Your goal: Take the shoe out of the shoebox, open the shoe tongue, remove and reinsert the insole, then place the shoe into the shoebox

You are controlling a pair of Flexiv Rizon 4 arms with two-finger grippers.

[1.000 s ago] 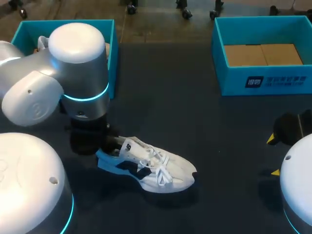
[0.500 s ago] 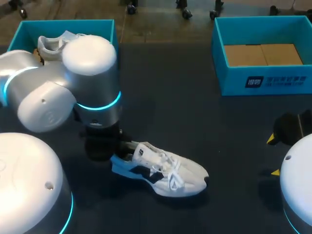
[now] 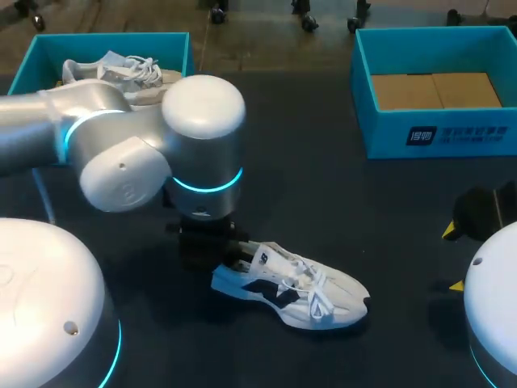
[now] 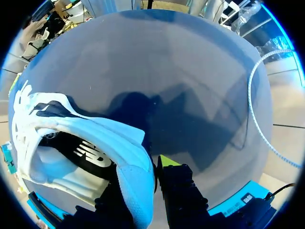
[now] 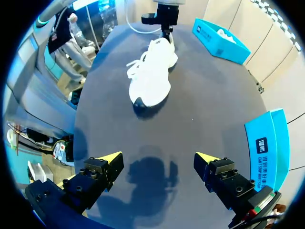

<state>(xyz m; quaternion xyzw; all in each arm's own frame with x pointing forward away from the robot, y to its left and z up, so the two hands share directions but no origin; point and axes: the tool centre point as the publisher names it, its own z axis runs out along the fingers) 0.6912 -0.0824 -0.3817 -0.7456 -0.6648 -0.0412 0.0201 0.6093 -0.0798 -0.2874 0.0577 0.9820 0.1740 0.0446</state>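
Note:
A white sneaker with blue and black trim point(image 3: 291, 291) lies near the table's front middle, toe pointing right. My left gripper point(image 3: 229, 257) is shut on its heel. In the left wrist view the blue heel collar point(image 4: 136, 191) sits pinched at my left gripper point(image 4: 143, 177), with one yellow fingertip point(image 4: 167, 161) showing beside it. The left teal shoebox point(image 3: 174, 48) at the back left holds a second white sneaker point(image 3: 121, 69). My right gripper point(image 3: 454, 259) stands open at the right edge, far from the sneaker point(image 5: 151, 76), with nothing between its fingers point(image 5: 158, 160).
A second teal box point(image 3: 436, 137) with a cardboard insert stands at the back right. My left arm's large joints hang over the left part of the table. Dark bare table lies between the sneaker and the right box.
My left arm has moved to the right, taking the sneaker by its heel with it. The sneaker in the left box is now uncovered. The right arm has kept still.

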